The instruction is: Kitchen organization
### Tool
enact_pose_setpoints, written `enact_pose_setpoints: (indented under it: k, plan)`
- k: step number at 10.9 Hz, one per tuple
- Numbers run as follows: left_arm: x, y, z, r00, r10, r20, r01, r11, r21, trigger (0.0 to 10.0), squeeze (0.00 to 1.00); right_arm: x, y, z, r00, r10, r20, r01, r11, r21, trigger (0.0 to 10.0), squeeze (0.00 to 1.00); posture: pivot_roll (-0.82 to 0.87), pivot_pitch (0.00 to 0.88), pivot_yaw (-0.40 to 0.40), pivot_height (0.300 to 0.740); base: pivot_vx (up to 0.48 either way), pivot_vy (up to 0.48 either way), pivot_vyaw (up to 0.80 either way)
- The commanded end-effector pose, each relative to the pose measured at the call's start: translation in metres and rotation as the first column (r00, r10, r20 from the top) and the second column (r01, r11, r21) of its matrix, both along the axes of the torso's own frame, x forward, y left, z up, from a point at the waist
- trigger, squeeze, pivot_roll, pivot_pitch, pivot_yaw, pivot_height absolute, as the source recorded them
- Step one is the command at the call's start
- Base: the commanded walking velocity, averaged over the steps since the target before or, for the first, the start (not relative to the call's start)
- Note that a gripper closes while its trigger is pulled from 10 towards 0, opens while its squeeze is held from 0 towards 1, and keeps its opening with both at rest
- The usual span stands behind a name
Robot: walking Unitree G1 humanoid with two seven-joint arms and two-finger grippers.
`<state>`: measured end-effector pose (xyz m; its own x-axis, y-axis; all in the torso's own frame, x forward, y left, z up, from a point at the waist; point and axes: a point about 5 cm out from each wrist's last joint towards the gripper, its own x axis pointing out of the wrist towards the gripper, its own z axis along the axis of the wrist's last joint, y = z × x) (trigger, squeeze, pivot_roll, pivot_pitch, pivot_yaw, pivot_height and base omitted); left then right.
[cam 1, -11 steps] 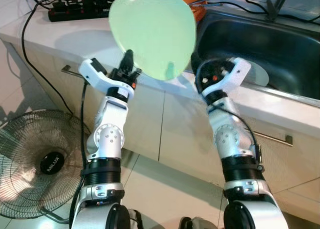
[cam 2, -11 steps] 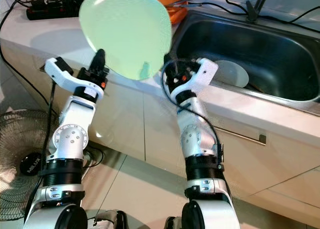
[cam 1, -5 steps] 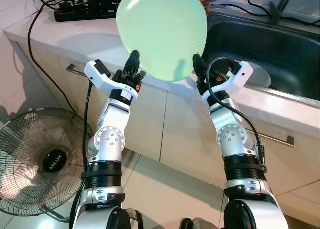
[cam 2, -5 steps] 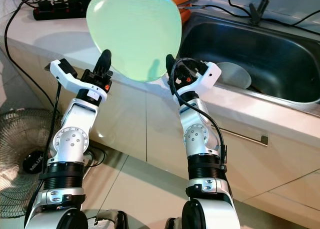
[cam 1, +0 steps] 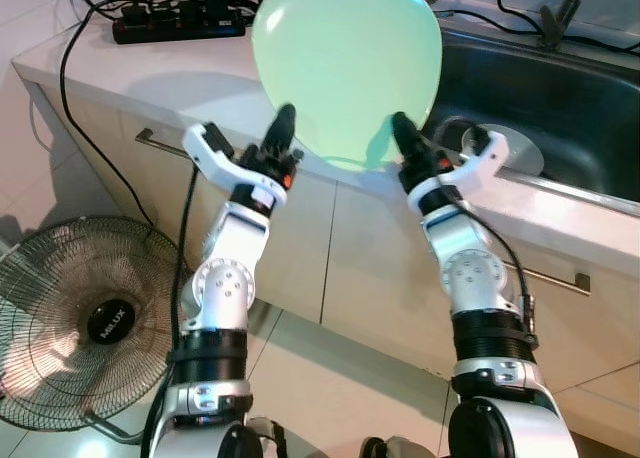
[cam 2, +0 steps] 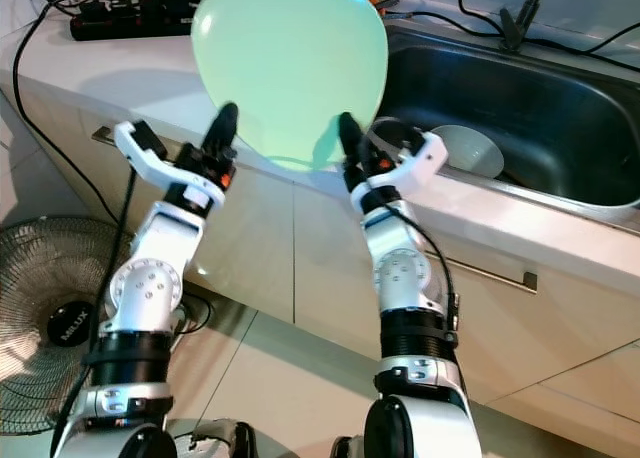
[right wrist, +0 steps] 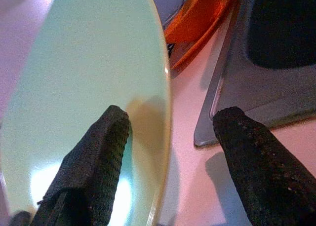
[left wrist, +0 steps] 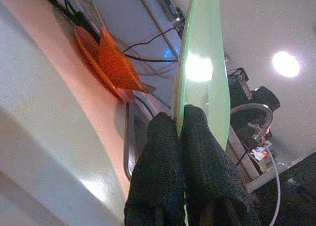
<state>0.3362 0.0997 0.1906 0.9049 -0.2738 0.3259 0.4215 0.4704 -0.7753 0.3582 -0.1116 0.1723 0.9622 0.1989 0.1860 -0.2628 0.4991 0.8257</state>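
A large pale green plate (cam 1: pixel 345 68) is held nearly flat, tilted, above the counter's front edge, just left of the sink. My left gripper (cam 1: pixel 283 128) is shut on its lower left rim; in the left wrist view both fingers (left wrist: pixel 197 137) pinch the thin plate (left wrist: pixel 202 63) edge. My right gripper (cam 1: pixel 405 138) is open at the lower right rim. In the right wrist view one finger (right wrist: pixel 98 152) lies over the plate (right wrist: pixel 89 88) face, and the other stands on the far side of the rim.
A steel sink (cam 1: pixel 540 78) with a white dish (cam 1: pixel 515 148) in it lies to the right. An orange item (left wrist: pixel 108 63) sits behind the plate. A black power strip (cam 1: pixel 180 23) with cables is at the back left. A floor fan (cam 1: pixel 90 318) stands lower left.
Both arms have shifted the plate slightly rightwards towards the sink. My right gripper has turned a little at the plate's lower right rim.
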Motion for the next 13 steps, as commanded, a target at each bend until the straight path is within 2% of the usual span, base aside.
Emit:
enact_pose_setpoints:
  k: [1,2,3,11,13]
  plan:
    - [-0.0036,-0.0130,0.0162,0.997,-0.038,0.072,0.041,0.998,-0.040,10.0,0.00,0.0014,0.0152,0.0133,0.999,0.040,0.025,-0.042,0.995,0.086,8.5,0.00,0.12,0.054,-0.005,0.740,0.000,0.000,0.00]
    - [-0.0036,-0.0125,0.0161,0.997,-0.038,0.071,0.040,0.998,-0.040,10.0,0.00,0.0008,0.0156,0.0137,0.998,0.053,0.027,-0.056,0.991,0.119,2.6,0.00,0.12,0.059,-0.005,0.740,0.000,0.000,0.00]
    - [-0.0038,-0.0126,0.0155,0.997,-0.038,0.068,0.040,0.998,-0.038,10.0,0.00,-0.0005,0.0162,0.0154,0.997,0.070,0.039,-0.075,0.988,0.136,0.0,0.00,0.11,0.062,-0.004,0.740,0.000,0.000,0.00]
    - [-0.0030,-0.0176,0.0093,0.998,-0.055,0.035,0.055,0.998,-0.011,10.0,0.00,-0.0043,0.0180,0.0196,0.990,0.116,0.074,-0.126,0.981,0.149,0.0,0.00,0.11,0.086,-0.004,0.740,0.000,0.000,0.00]
    - [-0.0037,-0.0221,0.0080,0.996,-0.085,0.029,0.085,0.996,0.003,10.0,0.00,-0.0055,0.0192,0.0208,0.988,0.126,0.086,-0.139,0.977,0.160,0.0,0.00,0.11,0.090,-0.005,0.740,0.000,0.000,0.00]
